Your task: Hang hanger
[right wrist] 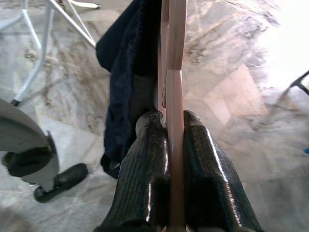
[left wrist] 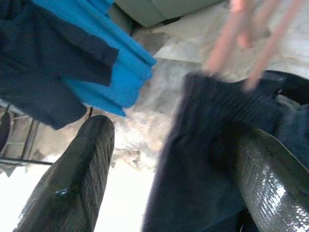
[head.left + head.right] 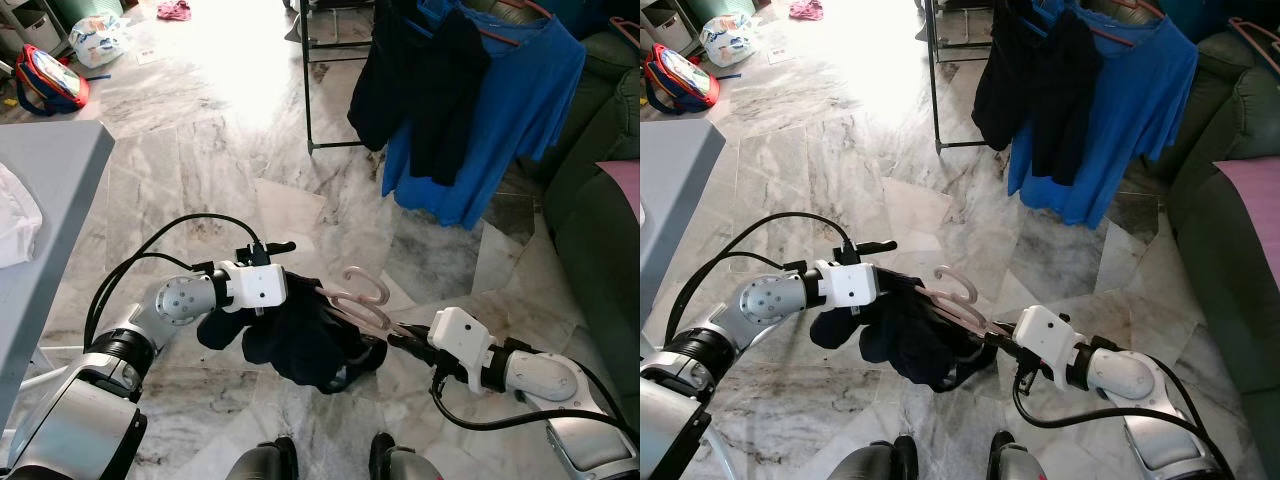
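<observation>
Right wrist view: the right gripper (image 1: 170, 140) is clamped on the pale pink plastic hanger (image 1: 175, 72), black fingers pressed to both sides. A dark navy garment (image 3: 300, 335) droops from it above the grey marble floor (image 3: 200, 170). The left gripper (image 3: 268, 312), at the garment's nine o'clock, is spread (one finger under the cloth). A blue T-shirt (image 3: 520, 110) hangs at one o'clock.

It was a home's living area: a marble-tiled floor (image 3: 200, 150), a green sofa (image 3: 600, 170), a clothes rack (image 3: 320, 90) hung with a blue T-shirt (image 3: 510, 110), and a backpack (image 3: 45, 80) left on the floor.
</observation>
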{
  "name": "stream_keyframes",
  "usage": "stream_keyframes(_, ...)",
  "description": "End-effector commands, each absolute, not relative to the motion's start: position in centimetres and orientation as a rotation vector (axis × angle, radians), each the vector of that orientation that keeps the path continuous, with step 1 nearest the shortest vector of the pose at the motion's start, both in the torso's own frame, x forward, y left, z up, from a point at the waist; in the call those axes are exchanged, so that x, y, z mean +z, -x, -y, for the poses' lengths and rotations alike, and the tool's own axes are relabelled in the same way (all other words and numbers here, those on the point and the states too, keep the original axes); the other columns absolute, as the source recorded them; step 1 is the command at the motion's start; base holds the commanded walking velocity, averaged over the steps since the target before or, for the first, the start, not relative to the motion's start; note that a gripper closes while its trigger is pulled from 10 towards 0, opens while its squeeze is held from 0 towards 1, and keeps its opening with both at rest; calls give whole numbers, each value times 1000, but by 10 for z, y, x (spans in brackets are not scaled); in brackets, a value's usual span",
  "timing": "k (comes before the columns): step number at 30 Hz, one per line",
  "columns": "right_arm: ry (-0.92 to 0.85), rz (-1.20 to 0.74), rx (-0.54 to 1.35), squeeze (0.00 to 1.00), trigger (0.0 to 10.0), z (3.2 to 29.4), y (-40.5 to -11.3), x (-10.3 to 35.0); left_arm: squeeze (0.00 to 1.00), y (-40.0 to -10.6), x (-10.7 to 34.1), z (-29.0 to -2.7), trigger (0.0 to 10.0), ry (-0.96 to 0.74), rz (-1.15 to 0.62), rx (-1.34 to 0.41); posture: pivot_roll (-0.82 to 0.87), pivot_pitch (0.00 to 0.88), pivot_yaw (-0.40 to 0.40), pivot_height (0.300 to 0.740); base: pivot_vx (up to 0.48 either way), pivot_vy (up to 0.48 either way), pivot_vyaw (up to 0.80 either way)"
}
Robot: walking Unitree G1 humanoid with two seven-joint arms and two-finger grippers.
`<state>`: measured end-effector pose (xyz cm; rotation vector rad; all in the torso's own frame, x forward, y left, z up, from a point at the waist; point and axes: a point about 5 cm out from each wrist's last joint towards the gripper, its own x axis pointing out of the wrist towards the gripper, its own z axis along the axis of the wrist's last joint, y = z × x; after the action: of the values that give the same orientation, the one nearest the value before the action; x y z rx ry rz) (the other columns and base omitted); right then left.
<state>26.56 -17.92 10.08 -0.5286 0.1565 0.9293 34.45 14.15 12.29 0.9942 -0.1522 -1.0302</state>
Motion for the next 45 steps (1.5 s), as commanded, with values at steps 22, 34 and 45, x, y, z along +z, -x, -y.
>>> stream_keyframes(22,530,-30,873,0,10000,173,-269,110,0,-340,109,-139,10000,-994,79,-1083,-27,258,68,740,0,0,0)
stream_keyframes(34,519,13,842,0,10000,168,-273,111,0,-350,135,-140,10000,-949,220,-959,-15,259,76,740,0,0,0)
stream_keyframes(45,511,37,833,0,10000,171,-273,117,0,-358,150,-158,10000,-893,248,-812,-22,259,73,740,0,0,0)
